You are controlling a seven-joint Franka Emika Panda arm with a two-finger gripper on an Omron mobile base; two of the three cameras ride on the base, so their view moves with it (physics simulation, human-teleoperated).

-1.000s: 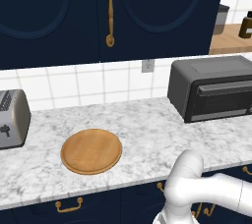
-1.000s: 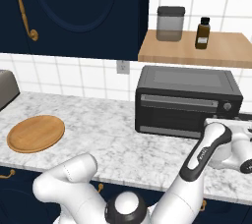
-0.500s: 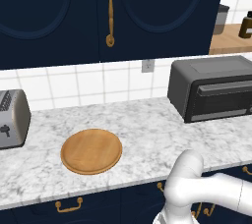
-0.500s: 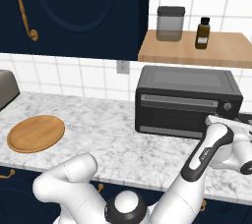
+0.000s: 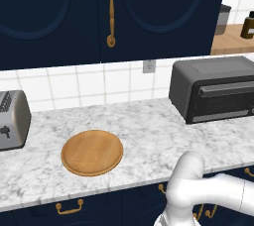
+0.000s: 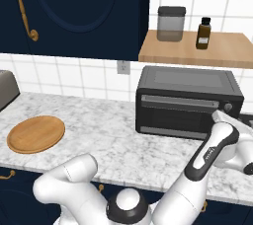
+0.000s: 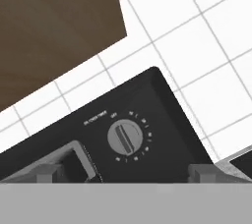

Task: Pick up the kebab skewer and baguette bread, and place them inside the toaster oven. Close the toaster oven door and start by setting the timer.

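Observation:
The toaster oven [image 5: 213, 74] [image 6: 188, 78] is a dark grey box at the right end of the marble counter. The toaster oven door [image 5: 223, 102] [image 6: 183, 115] is shut, its bar handle along the top. My arm reaches to the oven's right front corner in the right base view. In the hand view my gripper [image 7: 123, 174] is open, and the round timer knob [image 7: 125, 137] [image 6: 228, 106] sits just beyond the gap between the two finger tips, untouched. The kebab skewer and the baguette bread are hidden from me.
A round wooden plate [image 5: 92, 152] [image 6: 35, 133] lies bare on the counter's left part. A silver slot toaster [image 5: 12, 120] [image 6: 6, 87] stands at the far left. Above the oven, a wooden shelf [image 6: 222, 51] carries a jar [image 6: 170, 23] and a bottle [image 6: 202, 33].
My hand has edged slightly to the right at the oven's right end. The jaws stay open, and the oven, plate and toaster have not moved.

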